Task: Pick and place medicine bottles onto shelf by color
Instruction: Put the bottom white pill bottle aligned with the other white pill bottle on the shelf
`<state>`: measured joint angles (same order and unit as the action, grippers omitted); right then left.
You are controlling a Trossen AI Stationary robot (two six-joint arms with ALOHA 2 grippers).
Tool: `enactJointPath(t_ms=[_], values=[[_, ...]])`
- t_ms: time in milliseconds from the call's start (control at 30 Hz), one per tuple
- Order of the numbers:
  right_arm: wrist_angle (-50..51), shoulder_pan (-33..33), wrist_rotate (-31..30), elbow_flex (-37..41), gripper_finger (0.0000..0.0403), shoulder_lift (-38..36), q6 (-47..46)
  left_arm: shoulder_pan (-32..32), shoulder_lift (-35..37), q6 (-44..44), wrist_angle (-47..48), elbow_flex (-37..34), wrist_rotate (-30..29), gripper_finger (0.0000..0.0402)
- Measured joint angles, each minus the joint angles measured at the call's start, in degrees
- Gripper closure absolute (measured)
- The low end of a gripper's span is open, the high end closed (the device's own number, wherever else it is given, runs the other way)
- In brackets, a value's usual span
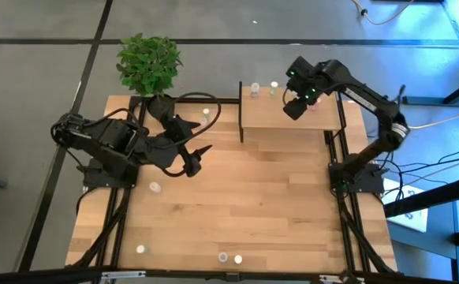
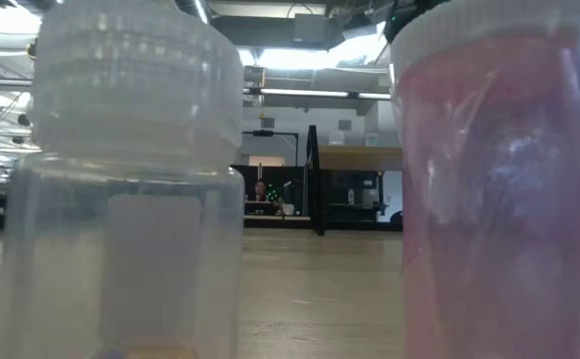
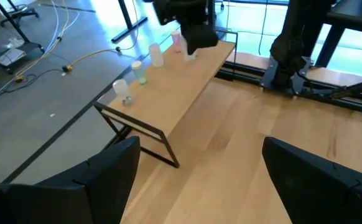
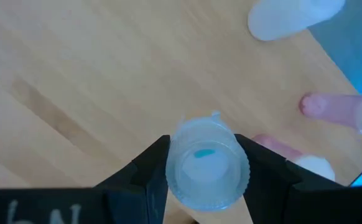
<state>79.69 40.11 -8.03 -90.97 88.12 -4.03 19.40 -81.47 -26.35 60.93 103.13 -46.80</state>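
Note:
The shelf (image 1: 292,118) stands at the table's far right. My right gripper (image 1: 296,106) hangs over it, shut on a small translucent medicine bottle (image 4: 203,165) with a pale cap. More bottles stand along the shelf's far edge (image 1: 255,89) (image 1: 274,87), and pink ones (image 4: 339,112) stand close beside the held bottle. My left gripper (image 1: 196,159) hovers open over the table's left middle with nothing between its fingers (image 3: 199,177). Loose bottles stand on the tabletop (image 1: 154,187) (image 1: 141,248) (image 1: 223,257). My right gripper pinches the bottle's top end at the cap's sides (image 4: 176,163) between its two fingers. The fingers come from above, pointing steeply down. The bottle stands upright over the shelf's board; whether its base touches the board, I cannot tell.
A potted green plant (image 1: 149,61) stands at the table's far left, with one bottle (image 1: 207,113) beside it. Two bottles, one white-capped (image 2: 131,179) and one pink (image 2: 499,189), stand right in front of the low camera at the near edge. The shelf's near half (image 3: 193,93) is bare wood.

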Motion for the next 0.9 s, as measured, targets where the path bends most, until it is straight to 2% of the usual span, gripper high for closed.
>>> enactJointPath(t_ms=[133, 233, 900], values=[[-7.8, -1.5, 0.1, 5.1, 0.0238, -7.1, -2.6, 0.0, 0.0, 0.0, 0.0, 0.0, 0.0, 0.0067], [-14.5, -2.1, 0.2, 6.9, 0.0238, -9.9, -4.3, 0.0, 0.0, 0.0, 0.0, 0.0, -0.1, 0.0067], [-12.8, 2.9, 0.2, 7.1, 0.0238, -1.5, -3.0, 0.0, 0.0, -0.3, -0.1, 0.0, 0.0, 0.0067]])
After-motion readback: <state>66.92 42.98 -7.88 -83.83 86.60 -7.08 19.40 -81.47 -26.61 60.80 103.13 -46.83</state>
